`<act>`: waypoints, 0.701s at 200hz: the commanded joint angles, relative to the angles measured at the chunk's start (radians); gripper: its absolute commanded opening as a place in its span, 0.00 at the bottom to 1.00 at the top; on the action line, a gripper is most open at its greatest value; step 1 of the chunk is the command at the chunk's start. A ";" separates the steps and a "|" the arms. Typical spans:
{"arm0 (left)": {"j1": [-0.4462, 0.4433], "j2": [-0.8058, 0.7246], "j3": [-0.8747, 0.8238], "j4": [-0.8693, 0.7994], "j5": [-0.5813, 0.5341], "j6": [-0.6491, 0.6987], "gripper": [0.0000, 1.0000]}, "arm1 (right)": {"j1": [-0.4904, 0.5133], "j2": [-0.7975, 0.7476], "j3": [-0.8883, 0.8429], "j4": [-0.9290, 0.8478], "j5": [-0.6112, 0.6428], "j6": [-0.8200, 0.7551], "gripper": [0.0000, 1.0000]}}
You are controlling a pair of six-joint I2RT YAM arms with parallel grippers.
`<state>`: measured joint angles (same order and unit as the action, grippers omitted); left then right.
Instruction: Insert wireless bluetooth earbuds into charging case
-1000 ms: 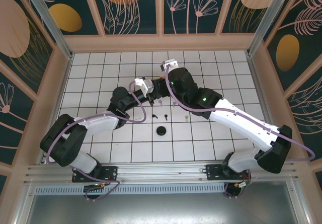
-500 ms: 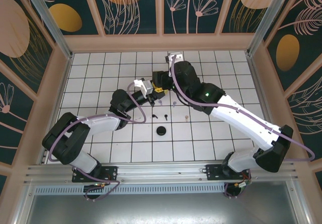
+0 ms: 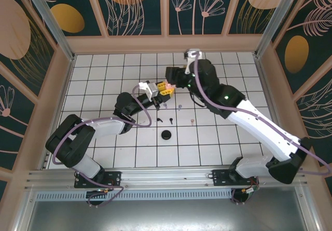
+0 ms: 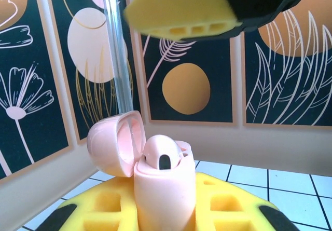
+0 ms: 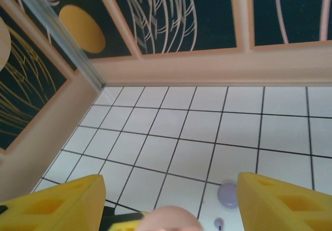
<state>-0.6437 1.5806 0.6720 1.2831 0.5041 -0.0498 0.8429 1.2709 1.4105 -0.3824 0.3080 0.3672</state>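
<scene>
From the top external view, the left gripper (image 3: pixel 163 91) held something small and pink up off the counter (image 3: pixel 228 143), with the right gripper (image 3: pixel 173 80) just above it. A black pair of earbuds (image 3: pixel 165 120) and one pink earbud (image 3: pixel 192 121) lay loose on the tiles, near a black case (image 3: pixel 166 134) that looked shut. Two lilac pieces (image 3: pixel 179 106) sat nearby, too small to sort into earbud or case. I judged most of the job undone.

In the left wrist view, that gripper's yellow fingers (image 4: pixel 228 210) pinched the pink case (image 4: pixel 163 189), whose lid (image 4: pixel 111 145) stood open. A seated pink earbud (image 4: pixel 162 155) rested in one well. Whether it was fully home, and whether the second well was empty, was hidden behind it. A finger of the right gripper hung overhead, cut off by the frame.

In the right wrist view, the right gripper's fingers (image 5: pixel 282 202) stood spread wide with nothing between them. A pink blur (image 5: pixel 171 219) at the bottom edge was probably the case, cut off. Beyond it lay a round lilac case (image 5: pixel 228 194) and a tiny lilac earbud (image 5: pixel 219 223).
</scene>
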 commanded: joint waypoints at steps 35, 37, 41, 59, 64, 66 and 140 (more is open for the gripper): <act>-0.003 -0.008 -0.052 0.090 -0.070 -0.013 0.00 | -0.186 -0.165 -0.376 -0.067 -0.073 0.203 0.68; -0.003 -0.009 -0.055 0.092 -0.074 -0.013 0.00 | -0.192 -0.164 -0.390 -0.069 -0.075 0.206 0.68; -0.002 -0.012 -0.059 0.096 -0.080 -0.016 0.00 | -0.203 -0.161 -0.412 -0.071 -0.084 0.213 0.68; -0.004 -0.027 -0.080 0.115 -0.098 -0.025 0.00 | -0.233 -0.112 -0.496 -0.073 -0.096 0.242 0.66; -0.003 -0.032 -0.085 0.120 -0.100 -0.029 0.00 | -0.240 -0.090 -0.509 -0.074 -0.100 0.246 0.65; -0.003 -0.033 -0.088 0.122 -0.102 -0.031 0.00 | -0.240 -0.080 -0.516 -0.073 -0.103 0.249 0.65; -0.003 -0.079 -0.127 0.135 -0.107 -0.026 0.00 | -0.243 0.270 -0.496 -0.071 -0.134 0.283 0.49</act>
<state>-0.6437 1.5272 0.5591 1.3533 0.4061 -0.0654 0.6037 1.4796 0.8806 -0.4458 0.2008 0.6243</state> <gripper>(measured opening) 0.217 0.522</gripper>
